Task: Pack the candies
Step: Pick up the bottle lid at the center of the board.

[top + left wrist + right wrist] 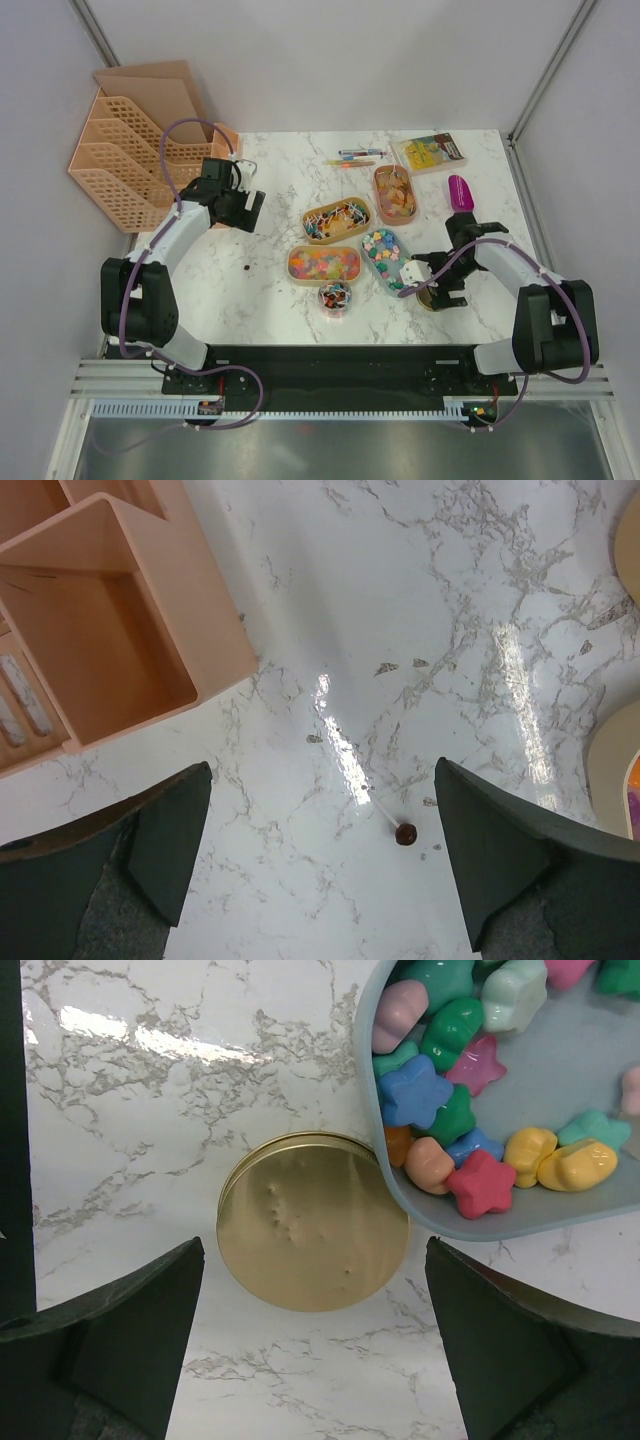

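While both arms hang over the white marble worktop (270,300), nothing is gripped. Peach plastic lattice file organiser (115,165) stands at the far left corner. Left arm (175,235) reaches up beside it. The left fingers (170,830) are spread wide and empty over bare marble near the organiser's corner. Right arm (510,262) folds inward from the right. The right fingers (140,1320) are equally wide apart and empty, either side of a round gold metal lid (312,1222) below them.

Sweets sit mid-worktop between the arms:
- small lollipops (337,218) in a tan oval tray (305,222)
- orange and brown candies (397,198) in a second tan tray (376,185), farther back
- orange-pink-yellow candies (325,264) in a third tan tray (290,265), nearer the arms
- pastel star and chunk candies (470,1110) in a pale blue oval tray (590,1070)

The blue tray's rim meets the gold lid's edge — touching or only overlapping in view, can't tell. Flat yellow packet (432,152) and a few coloured pens (358,155) lie along the far edge. Purple oblong object (461,191) lies right of the trays. Small round clear cup (335,310) of mixed candies sits just nearer than the third tray. One stray small brown round candy (405,833) lies alone on marble — between the left fingers in the wrist view, well apart from the trays.
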`<state>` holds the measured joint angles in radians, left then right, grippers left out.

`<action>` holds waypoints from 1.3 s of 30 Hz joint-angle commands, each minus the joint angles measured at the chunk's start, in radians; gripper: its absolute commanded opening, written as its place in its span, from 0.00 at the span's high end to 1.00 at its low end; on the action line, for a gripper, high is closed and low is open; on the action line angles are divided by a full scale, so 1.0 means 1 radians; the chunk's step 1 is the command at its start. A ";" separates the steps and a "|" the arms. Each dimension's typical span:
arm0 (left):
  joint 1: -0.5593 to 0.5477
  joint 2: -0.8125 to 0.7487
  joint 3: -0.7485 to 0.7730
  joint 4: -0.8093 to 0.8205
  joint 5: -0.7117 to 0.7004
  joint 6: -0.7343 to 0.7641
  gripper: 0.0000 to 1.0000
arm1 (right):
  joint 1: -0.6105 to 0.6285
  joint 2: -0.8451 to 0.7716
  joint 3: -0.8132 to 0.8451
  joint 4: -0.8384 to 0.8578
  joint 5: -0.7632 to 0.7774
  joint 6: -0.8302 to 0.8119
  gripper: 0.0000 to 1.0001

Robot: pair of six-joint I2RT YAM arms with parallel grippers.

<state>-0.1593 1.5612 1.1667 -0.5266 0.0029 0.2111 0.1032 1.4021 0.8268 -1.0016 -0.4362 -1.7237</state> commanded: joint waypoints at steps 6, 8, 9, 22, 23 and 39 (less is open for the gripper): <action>-0.002 -0.004 0.024 0.010 0.002 0.039 0.00 | 0.004 0.041 -0.002 0.001 -0.021 0.019 0.02; -0.002 -0.004 0.022 0.011 0.002 0.039 0.00 | 0.004 0.058 0.003 0.004 -0.018 0.027 0.02; -0.002 -0.003 0.024 0.010 0.000 0.039 0.00 | 0.003 0.063 0.003 0.003 -0.019 0.027 0.02; -0.002 0.007 0.025 0.010 -0.021 0.040 0.00 | 0.003 0.068 -0.025 0.044 0.005 0.026 0.02; -0.002 0.008 0.028 0.010 -0.021 0.040 0.00 | 0.003 0.057 -0.034 0.057 0.005 0.029 0.02; -0.002 0.026 0.047 0.010 -0.014 0.034 0.00 | 0.004 0.034 -0.049 0.086 0.027 0.124 0.07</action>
<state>-0.1593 1.5822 1.1713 -0.5270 -0.0021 0.2188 0.1032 1.4410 0.7506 -0.9115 -0.4072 -1.6348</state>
